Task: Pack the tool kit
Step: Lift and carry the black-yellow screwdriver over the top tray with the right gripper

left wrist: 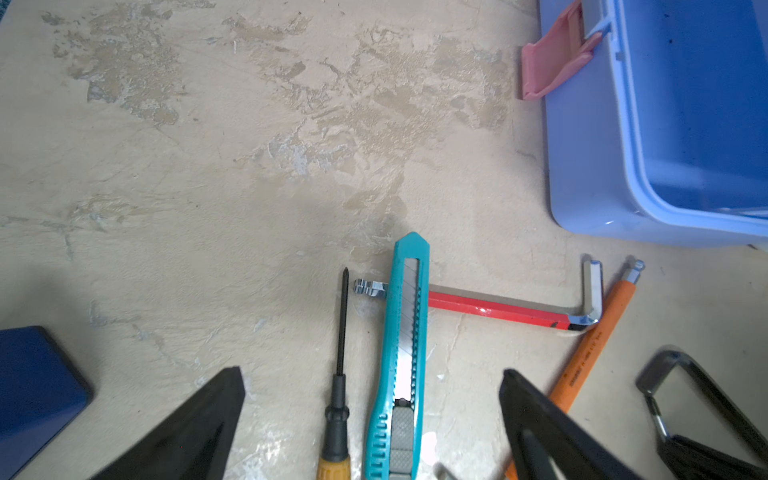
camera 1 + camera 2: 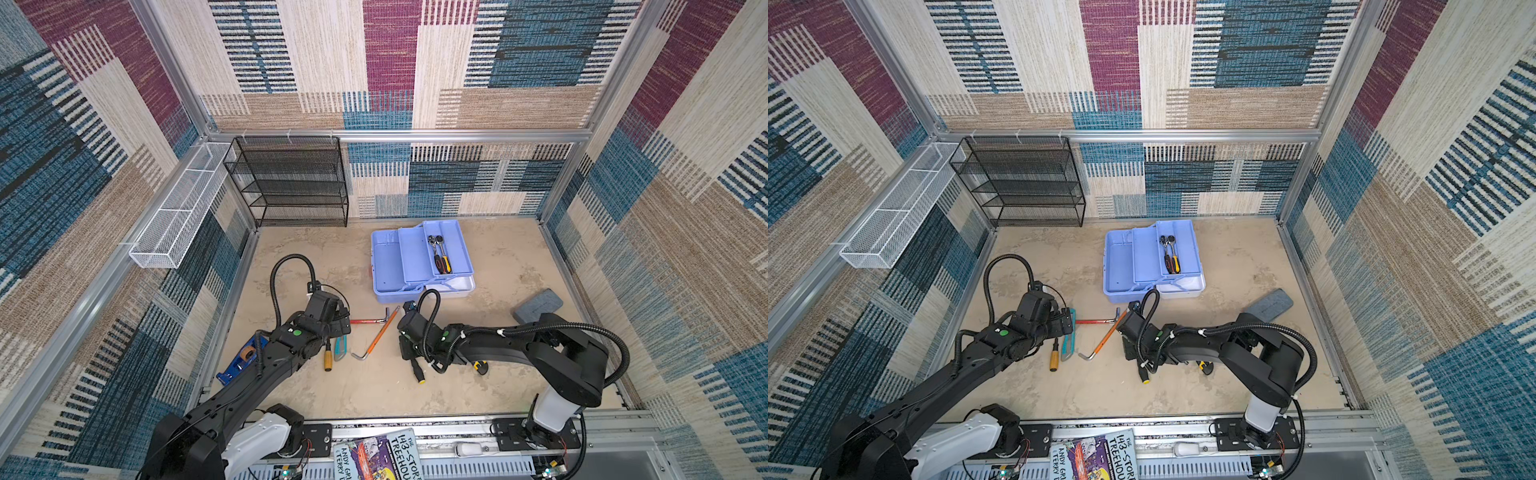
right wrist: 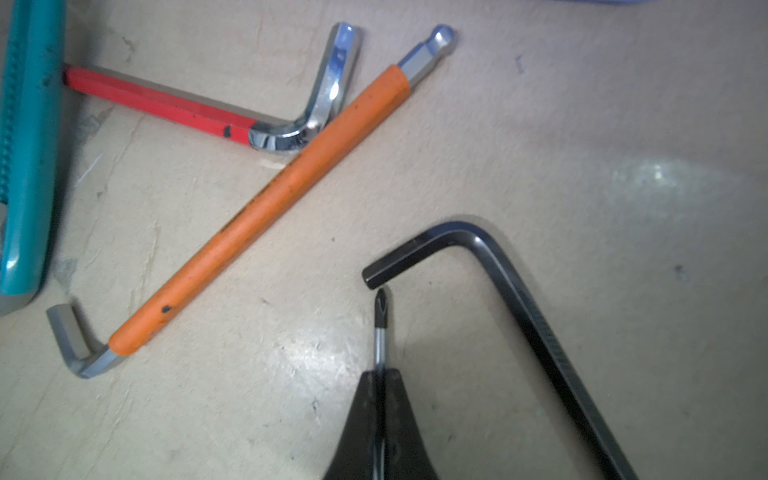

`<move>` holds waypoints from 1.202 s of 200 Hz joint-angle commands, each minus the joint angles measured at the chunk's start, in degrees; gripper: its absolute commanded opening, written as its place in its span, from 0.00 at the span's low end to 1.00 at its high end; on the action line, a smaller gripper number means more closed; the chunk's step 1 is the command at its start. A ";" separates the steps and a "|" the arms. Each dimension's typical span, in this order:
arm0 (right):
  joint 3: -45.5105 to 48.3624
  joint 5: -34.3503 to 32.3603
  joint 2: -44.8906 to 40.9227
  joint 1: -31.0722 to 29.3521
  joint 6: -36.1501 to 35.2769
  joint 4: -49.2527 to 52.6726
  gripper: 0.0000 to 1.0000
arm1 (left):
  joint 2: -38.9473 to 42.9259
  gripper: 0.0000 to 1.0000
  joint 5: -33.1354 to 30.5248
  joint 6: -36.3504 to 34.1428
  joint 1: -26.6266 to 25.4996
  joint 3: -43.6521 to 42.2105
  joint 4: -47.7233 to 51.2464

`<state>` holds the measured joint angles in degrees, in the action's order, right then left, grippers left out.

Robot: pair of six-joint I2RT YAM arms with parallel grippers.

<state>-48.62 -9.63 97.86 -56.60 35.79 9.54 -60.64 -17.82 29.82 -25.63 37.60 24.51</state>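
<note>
The tool kit's toolbox (image 2: 384,266) (image 2: 1117,266) stands open at the back, light-blue trays spread, with two ratchets (image 2: 439,253) (image 2: 1170,257) in the raised tray. Its pink latch (image 1: 552,62) hangs down. My left gripper (image 1: 371,370) (image 2: 338,328) is open, low over a teal utility knife (image 1: 405,332) (image 2: 340,347) and a yellow-handled screwdriver (image 1: 341,332) (image 2: 328,359). My right gripper (image 3: 380,372) (image 2: 405,353) is shut on the shaft of a black-handled screwdriver (image 3: 380,316) (image 2: 417,372). A red hex key (image 3: 166,99), an orange one (image 3: 266,203) and a black one (image 3: 519,291) lie on the floor.
A black mesh rack (image 2: 291,183) stands at the back left, and a white mesh basket (image 2: 183,212) hangs on the left wall. A blue tool (image 2: 239,361) lies under the left arm. A grey block (image 2: 538,307) sits at the right, and a book (image 2: 378,455) at the front edge.
</note>
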 commanded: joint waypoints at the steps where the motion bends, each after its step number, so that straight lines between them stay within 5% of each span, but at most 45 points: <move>1: 0.76 -0.82 -0.52 0.00 -0.72 7.49 0.00 | 0.26 0.99 -1.17 -0.28 0.20 -0.04 -0.27; 127: 3.62 0.27 -11.91 2.84 -3.24 3.72 0.00 | 0.56 0.99 -1.42 0.22 0.29 -1.22 0.12; 240: -3.00 5.34 -23.99 16.31 -14.26 7.81 0.00 | 0.78 1.00 -1.73 -0.29 0.24 -2.10 -0.17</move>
<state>-49.15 -5.98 75.24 -42.85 26.52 15.79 -60.05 -18.52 29.82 -25.39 35.68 24.67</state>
